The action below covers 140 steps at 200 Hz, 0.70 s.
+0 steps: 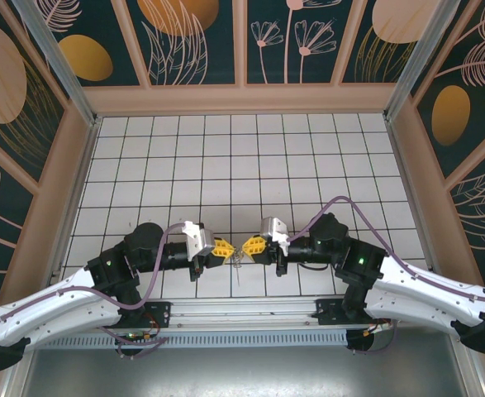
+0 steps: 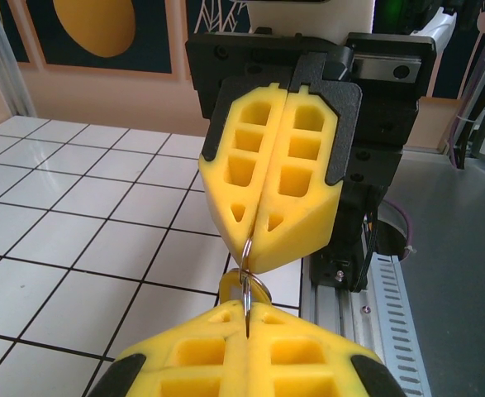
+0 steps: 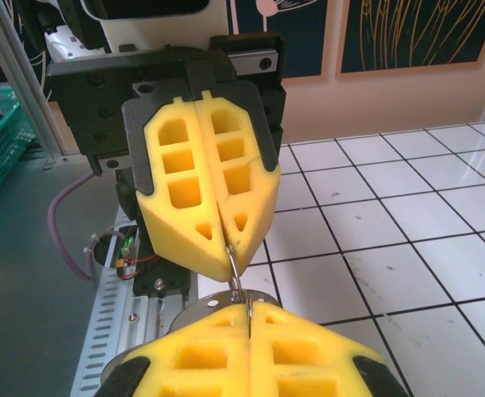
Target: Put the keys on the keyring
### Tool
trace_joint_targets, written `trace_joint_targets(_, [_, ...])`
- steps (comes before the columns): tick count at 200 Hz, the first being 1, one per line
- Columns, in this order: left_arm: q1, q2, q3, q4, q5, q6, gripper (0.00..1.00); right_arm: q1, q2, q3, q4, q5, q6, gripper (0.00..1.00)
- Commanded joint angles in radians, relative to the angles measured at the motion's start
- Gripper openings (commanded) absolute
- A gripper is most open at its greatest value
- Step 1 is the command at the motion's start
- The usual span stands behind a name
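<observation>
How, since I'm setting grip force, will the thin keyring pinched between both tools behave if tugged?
Probably springy rather than floppy: the keyring is thin bare wire. Likely slippery, since smooth metal sits edge-on between the left tool and right tool tips.

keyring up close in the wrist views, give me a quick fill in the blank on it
1. The left claw and the right claw each have their jaws ___.
2. The thin metal keyring is pinched by ___ claws.
3. The claws' fingers are coloured ___.
4. The table is covered in white ___.
Missing words: shut, both, yellow, tiles.
</observation>
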Motion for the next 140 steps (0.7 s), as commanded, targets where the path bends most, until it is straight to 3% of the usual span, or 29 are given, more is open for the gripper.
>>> trace_joint_targets(1, [0.002, -0.011, 0.000, 0.053, 0.016, 0.009, 0.00, -0.006, -0.002, -0.013, 0.031, -0.019, 0.001, 0.00])
trace_joint_targets(140, [0.001, -0.011, -0.001, 0.052, 0.013, 0.009, 0.00, -0.007, -0.020, -0.009, 0.007, -0.017, 0.005, 0.00])
